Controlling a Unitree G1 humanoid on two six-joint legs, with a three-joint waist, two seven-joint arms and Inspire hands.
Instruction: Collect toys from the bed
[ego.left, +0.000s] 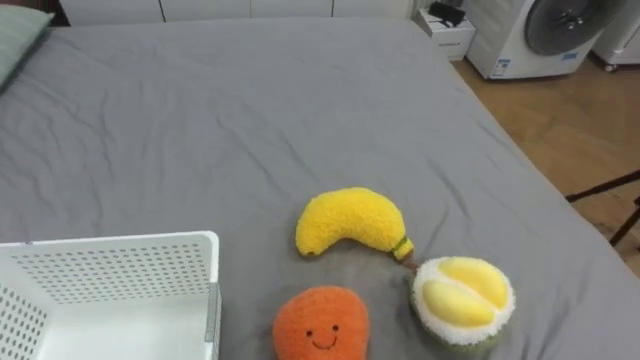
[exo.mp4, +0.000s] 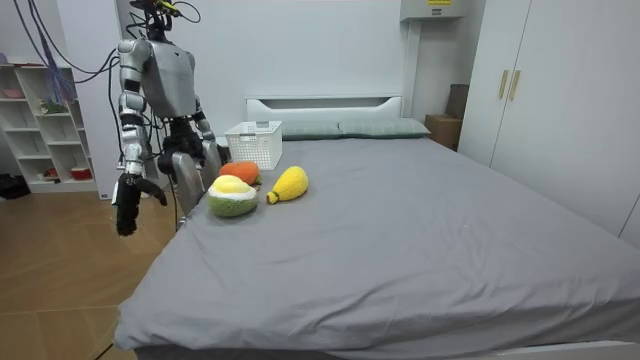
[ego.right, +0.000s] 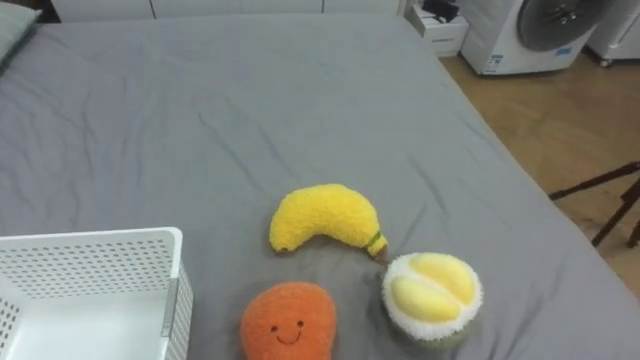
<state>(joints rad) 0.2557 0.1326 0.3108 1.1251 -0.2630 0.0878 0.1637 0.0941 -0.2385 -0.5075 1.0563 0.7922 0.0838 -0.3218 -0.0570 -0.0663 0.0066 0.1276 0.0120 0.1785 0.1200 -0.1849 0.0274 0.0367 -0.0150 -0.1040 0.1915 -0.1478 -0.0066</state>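
Right hand (exo.mp4: 125, 212) low at robot's side, beside bed (exo.mp4: 420, 225).

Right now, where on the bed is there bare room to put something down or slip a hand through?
Bare: the wide grey sheet of the bed beyond the banana toy, up to the pillow; a narrow strip between the basket and the orange toy. Crowded: banana, orange and durian toy bunch together at the near edge.
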